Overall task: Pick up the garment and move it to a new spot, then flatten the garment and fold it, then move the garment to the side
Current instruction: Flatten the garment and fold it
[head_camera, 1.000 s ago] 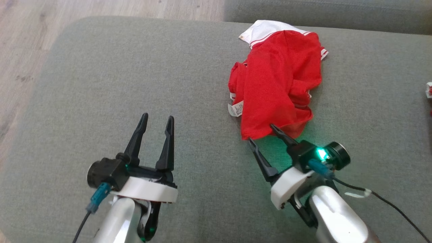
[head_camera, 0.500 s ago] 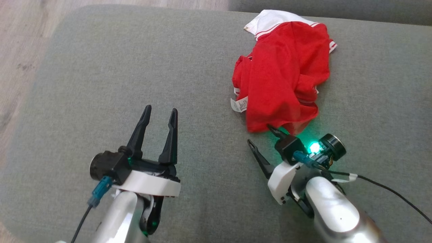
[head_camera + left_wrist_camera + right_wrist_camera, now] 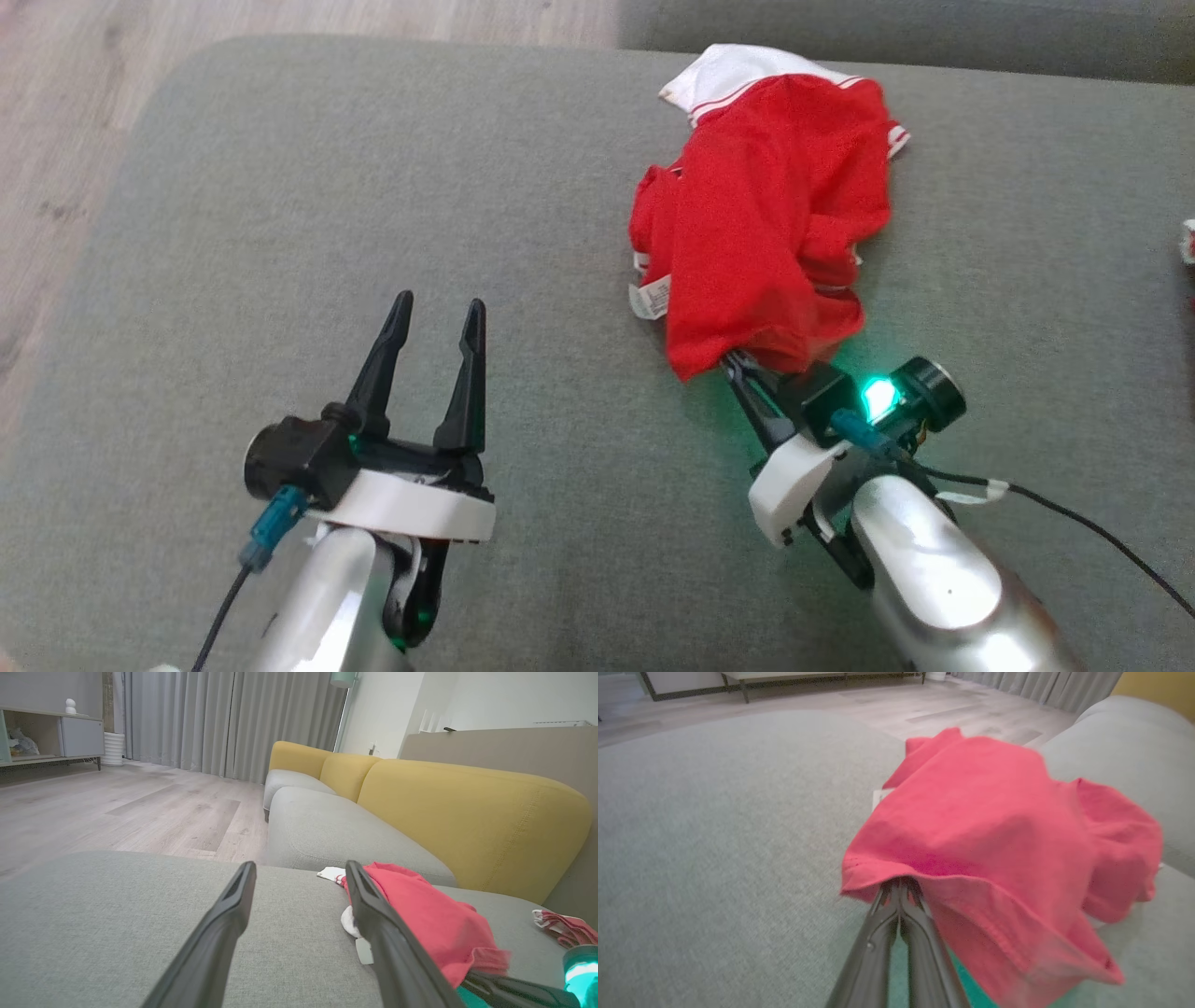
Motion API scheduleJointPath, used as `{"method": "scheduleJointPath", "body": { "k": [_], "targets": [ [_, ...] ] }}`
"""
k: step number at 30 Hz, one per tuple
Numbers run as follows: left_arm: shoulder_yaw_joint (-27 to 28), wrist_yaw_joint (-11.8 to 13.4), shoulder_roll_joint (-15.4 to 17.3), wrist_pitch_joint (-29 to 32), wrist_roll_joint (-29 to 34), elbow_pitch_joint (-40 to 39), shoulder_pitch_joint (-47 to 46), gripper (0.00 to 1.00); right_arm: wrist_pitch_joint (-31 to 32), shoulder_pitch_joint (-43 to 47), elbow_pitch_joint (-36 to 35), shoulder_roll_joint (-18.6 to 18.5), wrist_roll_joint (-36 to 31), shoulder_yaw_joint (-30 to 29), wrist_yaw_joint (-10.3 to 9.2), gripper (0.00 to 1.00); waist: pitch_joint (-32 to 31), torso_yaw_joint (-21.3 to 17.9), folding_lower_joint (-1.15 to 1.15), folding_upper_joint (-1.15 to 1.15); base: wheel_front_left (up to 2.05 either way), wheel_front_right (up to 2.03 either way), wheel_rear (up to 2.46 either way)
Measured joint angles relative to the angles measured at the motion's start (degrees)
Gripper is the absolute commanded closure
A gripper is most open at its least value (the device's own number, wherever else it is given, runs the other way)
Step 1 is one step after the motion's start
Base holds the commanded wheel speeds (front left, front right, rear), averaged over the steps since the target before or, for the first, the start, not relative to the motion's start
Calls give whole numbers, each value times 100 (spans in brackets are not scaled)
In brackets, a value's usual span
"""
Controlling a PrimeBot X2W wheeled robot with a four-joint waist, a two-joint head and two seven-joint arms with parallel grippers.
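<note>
Red garment [image 3: 766,215], hem over right pincer [image 3: 738,362].

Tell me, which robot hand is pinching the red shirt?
Neither: the right gripper's fingers are shut together under the near edge of the red garment. The left gripper stands open, apart from the cloth, holding nothing.

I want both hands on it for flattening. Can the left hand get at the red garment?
Probably yes: bare grey cushion lies between the open left hand and the red garment, whose near hem lies over the right hand's shut fingers.
</note>
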Motion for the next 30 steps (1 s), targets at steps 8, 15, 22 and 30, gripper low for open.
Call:
{"method": "scheduleJointPath", "body": {
  "k": [8, 15, 22, 30],
  "targets": [
    [33, 4, 0, 0, 11, 1, 51, 0, -88, 181, -1017, -14, 54, -435, 0, 100, -263, -262, 0, 0, 0, 0, 0],
    [32, 24, 0, 0, 46, 0, 142, 0, 267, 214, -2067, -315, 99, -960, 0, 100, -377, -375, 0, 0, 0, 0, 0],
    [68, 24, 1, 0, 46, -13, 213, 0, 314, 510, -2636, -237, 253, -1812, 0, 100, -460, -427, 0, 0, 0, 0, 0],
    [111, 23, 1, 0, 37, 3, 481, 0, -60, 1764, -2753, 19, 907, -2455, 0, 100, -634, -610, -1, 0, 0, 0, 0]
  ]
}}
